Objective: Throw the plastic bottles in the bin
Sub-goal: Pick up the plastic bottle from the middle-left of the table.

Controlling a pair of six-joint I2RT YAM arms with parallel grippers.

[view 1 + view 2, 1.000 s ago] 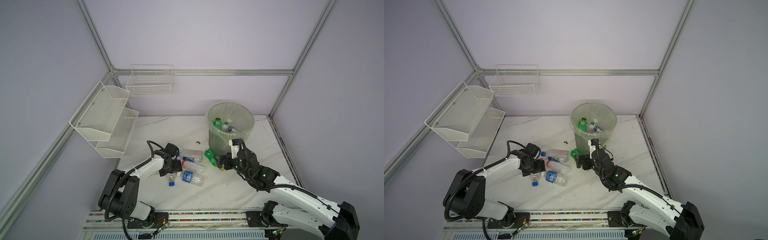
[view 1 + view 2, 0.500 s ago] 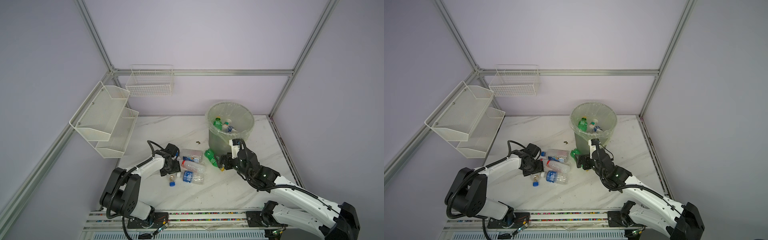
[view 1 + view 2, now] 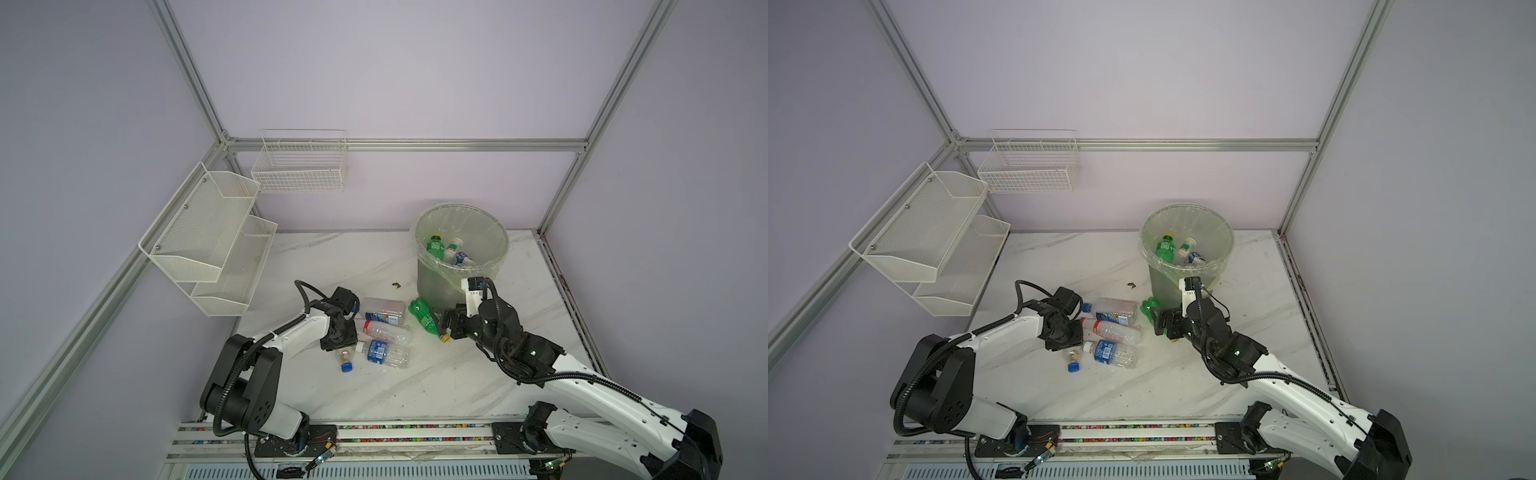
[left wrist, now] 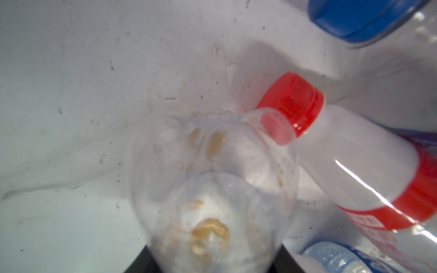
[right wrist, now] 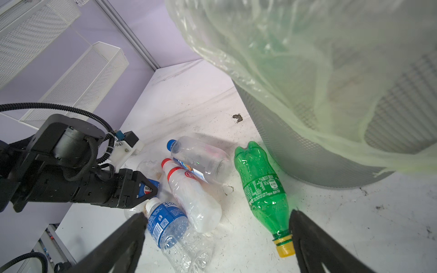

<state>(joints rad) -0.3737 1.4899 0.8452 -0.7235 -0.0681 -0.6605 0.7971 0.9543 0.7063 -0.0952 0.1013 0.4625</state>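
Well, the bin [image 3: 436, 286] stood on the white table [image 3: 457, 386], close to the far edge and nearer the far right corner. A thin plastic bag was folded over its rim. Three bottles lay down inside it: a green one [image 3: 434, 246], a white-capped one [image 3: 454, 248] and a blue-label one [image 3: 462, 259].

Five more bottles lay on their sides near the middle of the table. The green bottle [image 3: 424, 316] lay just beside the foot of the bin, with its yellow cap [image 5: 285, 248] pointing to the near edge. The right gripper [image 3: 443, 326] was well above the cap end. Its two fingers [image 5: 312, 241] stood wide apart and held nothing. In the right wrist view the yellow cap was just beside one black finger, but they did not touch.

Left of the green bottle, three clear bottles lay close together in a row from far to near. They were the blue-cap bottle [image 3: 384, 309], the red-cap bottle [image 3: 384, 330] and the blue-label bottle [image 3: 384, 353]. All their caps pointed to the left edge.

The left gripper [image 3: 340, 344] was down at the left end of that row, on a small clear bottle [image 3: 345, 356] with a blue cap. It was squeezed tight on the sides of that bottle. In the left wrist view the small clear bottle filled the space between the black fingers, and yellow-brown bits stuck inside it. The red cap [image 4: 293, 104] of its neighbour lay right against its bottom end.
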